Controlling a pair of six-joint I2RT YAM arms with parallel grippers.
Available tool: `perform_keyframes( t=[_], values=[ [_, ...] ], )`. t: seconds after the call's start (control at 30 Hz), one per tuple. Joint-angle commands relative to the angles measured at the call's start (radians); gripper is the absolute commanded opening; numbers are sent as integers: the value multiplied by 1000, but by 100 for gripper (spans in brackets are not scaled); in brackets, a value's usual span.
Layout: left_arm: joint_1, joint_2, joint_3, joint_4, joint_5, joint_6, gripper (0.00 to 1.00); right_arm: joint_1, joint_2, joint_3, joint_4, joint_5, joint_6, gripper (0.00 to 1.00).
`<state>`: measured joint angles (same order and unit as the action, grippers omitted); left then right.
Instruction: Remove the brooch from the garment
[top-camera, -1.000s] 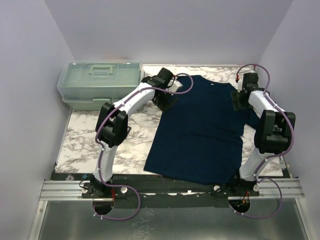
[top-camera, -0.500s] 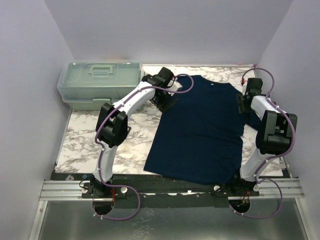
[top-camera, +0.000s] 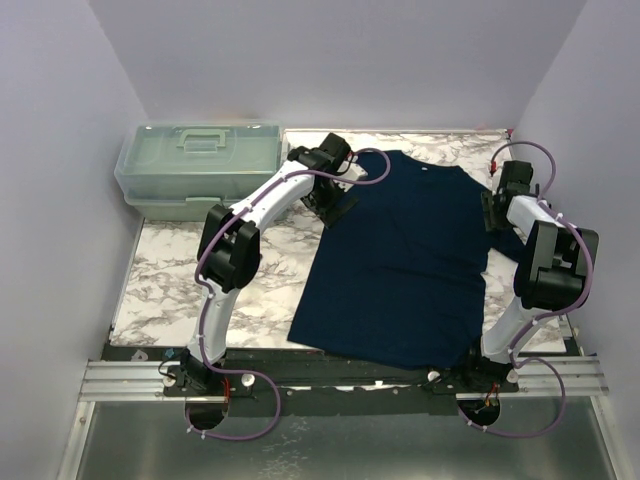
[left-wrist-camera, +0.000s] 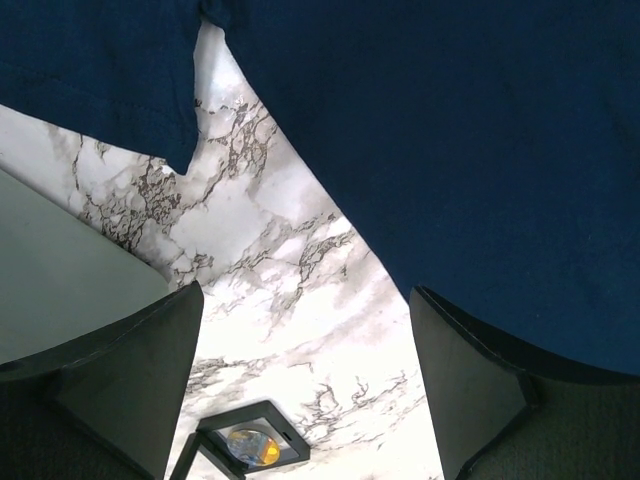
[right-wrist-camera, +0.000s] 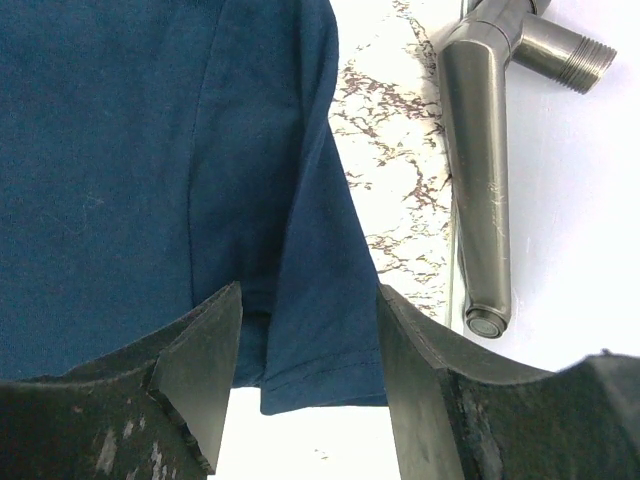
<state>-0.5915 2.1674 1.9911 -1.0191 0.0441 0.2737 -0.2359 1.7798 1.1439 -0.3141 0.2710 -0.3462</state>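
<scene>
1. The T-shirt (top-camera: 410, 250) is plain dark navy.
2. The counter (top-camera: 190, 275) is white marble with grey-black veins.
3. The box (top-camera: 195, 165) is pale translucent green.
4. The brooch (left-wrist-camera: 250, 447) shows gold and grey within a black frame (left-wrist-camera: 290, 440).
5. The tap (right-wrist-camera: 478, 150) is dull grey.

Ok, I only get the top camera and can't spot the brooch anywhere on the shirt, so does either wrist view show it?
Observer: None shows on the garment. The left wrist view shows a small gold disc, likely the brooch, inside a black square frame on the marble table.
Operator: Left gripper holding anything?
Observer: No, the left gripper is open over bare marble beside the garment's edge.
Operator: And the right?
Observer: The right gripper is partly open and closing around a sleeve hem, with a grey metal pipe off to one side.
</scene>
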Motion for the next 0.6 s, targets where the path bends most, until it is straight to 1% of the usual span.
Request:
perform_keyframes(
  t=[0.0,0.33,0.57],
  values=[
    [-8,17,41,-35,-18,9,85,-12,-24,-19,16,-11,-11,59],
    [-11,23,47,-38,-18,2,85,-54,-49,-53,10,-15,-69,57],
    [-13,25,55,-39,-20,4,85,-73,-57,-32,-21,-29,-90,52]
  ],
)
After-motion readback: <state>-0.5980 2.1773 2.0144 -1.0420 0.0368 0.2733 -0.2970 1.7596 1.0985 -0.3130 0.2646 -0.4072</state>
